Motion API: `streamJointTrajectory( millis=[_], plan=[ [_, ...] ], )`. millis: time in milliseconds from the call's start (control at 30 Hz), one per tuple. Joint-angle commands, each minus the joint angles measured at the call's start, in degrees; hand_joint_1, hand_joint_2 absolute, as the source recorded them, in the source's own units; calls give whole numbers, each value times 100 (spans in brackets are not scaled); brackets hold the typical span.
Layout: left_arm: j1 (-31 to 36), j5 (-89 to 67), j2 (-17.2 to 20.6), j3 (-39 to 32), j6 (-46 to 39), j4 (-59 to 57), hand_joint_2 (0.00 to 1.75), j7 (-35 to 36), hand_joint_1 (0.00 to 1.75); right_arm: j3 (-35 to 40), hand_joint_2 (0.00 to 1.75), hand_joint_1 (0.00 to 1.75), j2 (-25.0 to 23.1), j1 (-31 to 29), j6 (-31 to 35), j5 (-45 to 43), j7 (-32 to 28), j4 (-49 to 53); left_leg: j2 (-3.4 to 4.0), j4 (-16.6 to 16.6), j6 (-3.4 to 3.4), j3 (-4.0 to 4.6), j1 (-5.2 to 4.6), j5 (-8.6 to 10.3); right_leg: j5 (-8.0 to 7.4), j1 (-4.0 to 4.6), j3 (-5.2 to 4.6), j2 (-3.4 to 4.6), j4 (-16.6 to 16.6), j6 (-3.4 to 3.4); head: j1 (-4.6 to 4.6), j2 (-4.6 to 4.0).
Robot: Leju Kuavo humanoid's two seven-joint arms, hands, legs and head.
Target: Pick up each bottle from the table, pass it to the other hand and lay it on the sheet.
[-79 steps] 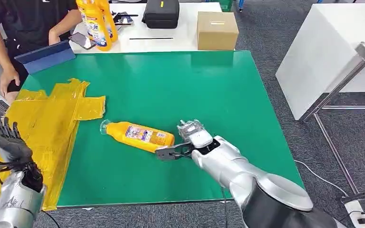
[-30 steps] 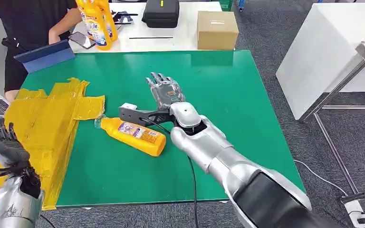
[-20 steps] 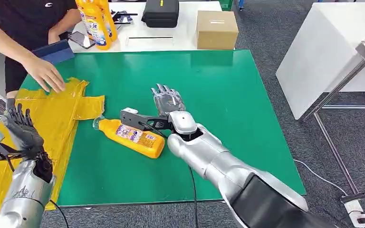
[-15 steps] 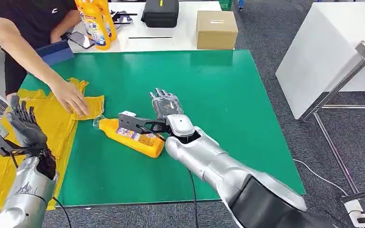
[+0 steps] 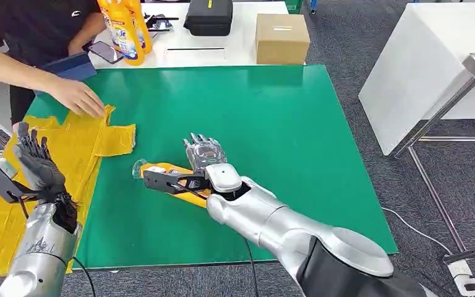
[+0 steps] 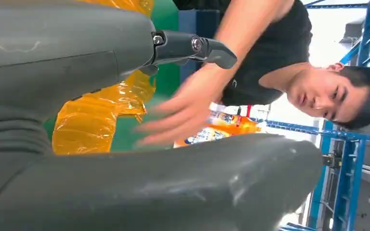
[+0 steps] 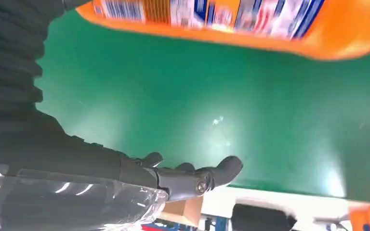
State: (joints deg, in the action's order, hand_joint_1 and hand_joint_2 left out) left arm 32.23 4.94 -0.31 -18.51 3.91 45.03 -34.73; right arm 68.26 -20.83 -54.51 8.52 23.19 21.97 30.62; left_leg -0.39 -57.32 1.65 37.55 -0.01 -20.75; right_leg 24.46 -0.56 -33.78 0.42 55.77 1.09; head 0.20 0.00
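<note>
An orange bottle (image 5: 163,168) with a clear cap lies on its side on the green table (image 5: 297,124), just right of the yellow sheet (image 5: 68,161). My right hand (image 5: 201,162) hovers over the bottle's base end, fingers spread, not closed on it. In the right wrist view the bottle (image 7: 221,19) lies beside my right hand (image 7: 77,159), with bare green table between it and the straight fingers (image 7: 197,179). My left hand (image 5: 34,163) is raised over the sheet's near left part, fingers apart and empty; its grey thumb (image 6: 125,187) shows in the left wrist view.
A person's hand (image 5: 79,98) rests on the sheet's far edge. Behind the green table, a white table (image 5: 235,49) carries more orange bottles (image 5: 124,28), a cardboard box (image 5: 282,38) and a black case (image 5: 209,15). A blue folder (image 5: 68,65) lies at the far left corner.
My right hand has drawn back toward me and risen over the bottle, which has shifted slightly. The person's hand moved from the sheet's right flap to its far edge. My left hand rose a little.
</note>
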Motion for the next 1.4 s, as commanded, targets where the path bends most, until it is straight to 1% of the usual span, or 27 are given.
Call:
streamJointTrajectory(
  millis=[33, 100, 133, 267, 300, 367, 400, 433, 467, 500, 533, 567, 633, 667, 733, 767, 833, 900, 933, 967, 1000, 1100, 1133, 1233, 1400],
  plan=[
    [-12, -239, -311, -422, 23, 493, 0, 256, 0, 788, 0, 0, 83, -126, 16, -232, 39, 61, -7, -1, -10, -24, 0, -11, 14, 0, 28, -12, -2, -4, 0, 0],
    [-1, -269, -345, -433, 23, 520, 0, 291, 0, 781, 0, 0, 83, -116, -6, -259, 31, 91, -11, 1, -6, -11, 0, -4, 6, 0, 13, -8, -3, -3, 0, 0],
    [5, -283, -355, -446, 22, 528, 0, 308, 0, 777, 0, 0, 83, -114, -3, -265, 25, 94, -11, -3, -11, -23, 1, -12, 13, 2, 27, -11, -1, -5, 0, 0],
    [74, -357, -416, -473, 21, 534, 0, 369, 0, 781, 0, 0, 83, -99, 4, -250, 68, 129, -12, 0, -7, -12, -1, -5, 8, 0, 14, -10, -1, -4, 0, 0],
    [96, -384, -428, -489, 22, 531, 0, 384, 0, 780, 0, 0, 83, -98, 11, -224, 115, 106, -13, -3, -12, -26, 0, -13, 15, 0, 29, -13, 1, -6, 0, 0],
    [121, -396, -435, -491, 22, 533, 0, 390, 0, 766, 0, 0, 83, -99, 9, -223, 124, 64, -15, -1, -6, -7, 1, -3, 5, 2, 8, -10, -2, -3, 0, 0],
    [144, -416, -444, -498, 23, 525, 0, 405, 0, 749, 0, 0, 83, -98, -24, -226, 153, 18, -18, -4, -11, -21, 0, -11, 15, 1, 23, -15, 2, -5, 0, 0],
    [193, -447, -473, -512, 27, 514, 0, 430, 0, 756, 0, 0, 83, -104, -61, -182, 235, -83, -19, -1, -8, -13, 0, -6, 9, 0, 14, -15, 0, -4, 0, 0],
    [204, -452, -481, -512, 26, 513, 0, 434, 0, 753, 175, 0, 83, -97, -45, -173, 226, -110, -20, -3, -12, -24, 1, -12, 15, 1, 26, -17, 0, -6, 2, 0],
    [241, -490, -504, -532, 25, 496, 0, 464, 0, 771, 175, 0, 83, -90, -60, -96, 344, -208, -18, -1, -7, -10, 2, -4, 7, 2, 11, -13, -2, -4, 0, 0],
    [271, -510, -518, -538, 27, 478, 0, 479, 0, 761, 175, 0, 83, -69, -108, -88, 365, -280, -21, -5, -11, -22, 2, -12, 16, 2, 25, -19, 1, -5, 0, 0],
    [283, -513, -523, -538, 27, 470, 0, 480, 0, 759, 175, 0, 83, -52, -82, -79, 352, -311, -21, 0, -6, -9, 2, -2, 6, 2, 10, -16, -2, -3, 2, 0],
    [328, -547, -537, -586, 13, 410, 0, 492, 0, 795, 175, 0, 83, -23, -183, 4, 432, -420, -31, -6, -14, -33, 1, -15, 23, 1, 36, -31, 2, -7, 0, 0],
    [328, -547, -537, -586, 13, 410, 0, 492, 0, 795, 175, 0, 83, -23, -183, 4, 432, -420, -27, -1, -10, -22, 1, -7, 13, 1, 20, -24, -3, -5, 2, 0],
    [329, -563, -539, -603, 13, 403, 0, 494, 0, 779, 175, 0, 83, 19, -212, 5, 446, -482, -29, -4, -13, -31, 0, -13, 20, 1, 31, -28, 0, -6, 2, 0],
    [338, -581, -542, -625, 14, 400, 0, 497, 0, 767, 175, 0, 83, 34, -204, 31, 472, -531, -21, 1, -8, -21, -1, -6, 11, -1, 16, -18, -3, -4, 2, 0],
    [341, -599, -542, -628, 24, 397, 0, 499, 0, 753, 175, 0, 83, 56, -239, 32, 466, -596, -22, -2, -13, -34, 0, -14, 18, 1, 32, -21, -2, -6, 2, 0],
    [343, -604, -543, -631, 26, 394, 0, 500, 0, 748, 175, 0, 83, 59, -236, 38, 465, -602, -23, -1, -13, -32, 0, -13, 18, 0, 31, -22, -2, -6, 2, 0],
    [353, -608, -545, -634, 26, 377, 0, 501, 0, 738, 175, 0, 83, 70, -250, 35, 456, -621, -18, 1, -8, -17, 0, -6, 9, 0, 12, -14, -3, -4, 0, 0],
    [367, -618, -538, -636, 36, 340, 0, 500, 0, 726, 175, 0, 83, 80, -272, 42, 443, -631, -22, 0, -11, -26, 0, -10, 14, 1, 24, -20, -3, -5, 2, 0],
    [370, -619, -535, -635, 39, 327, 0, 499, 0, 721, 175, 0, 83, 89, -277, 39, 439, -636, -18, 0, -8, -15, 1, -5, 8, 1, 10, -14, -3, -4, 0, 0],
    [388, -623, -518, -622, 67, 255, 0, 479, 0, 702, 175, 0, 83, 112, -322, 24, 416, -638, -20, 1, -11, -25, 0, -8, 12, 1, 21, -18, -4, -5, 0, 0],
    [410, -616, -501, -619, 79, 184, 0, 442, 0, 692, 175, 0, 83, 119, -384, 11, 399, -638, -21, 2, -7, -15, 0, -3, 7, 0, 11, -17, -4, -3, 2, 0],
    [419, -612, -487, -619, 80, 152, 0, 420, 0, 687, 175, 0, 83, 152, -400, 0, 383, -637, -20, 0, -12, -31, -1, -11, 15, -1, 26, -18, -2, -6, 0, 0],
    [389, -588, -454, -621, 101, 68, 0, 335, 0, 697, 175, 0, 83, 184, -484, -31, 368, -623, -18, 2, -8, -19, -1, -5, 9, -1, 13, -13, -3, -4, 0, 0]
  ],
)
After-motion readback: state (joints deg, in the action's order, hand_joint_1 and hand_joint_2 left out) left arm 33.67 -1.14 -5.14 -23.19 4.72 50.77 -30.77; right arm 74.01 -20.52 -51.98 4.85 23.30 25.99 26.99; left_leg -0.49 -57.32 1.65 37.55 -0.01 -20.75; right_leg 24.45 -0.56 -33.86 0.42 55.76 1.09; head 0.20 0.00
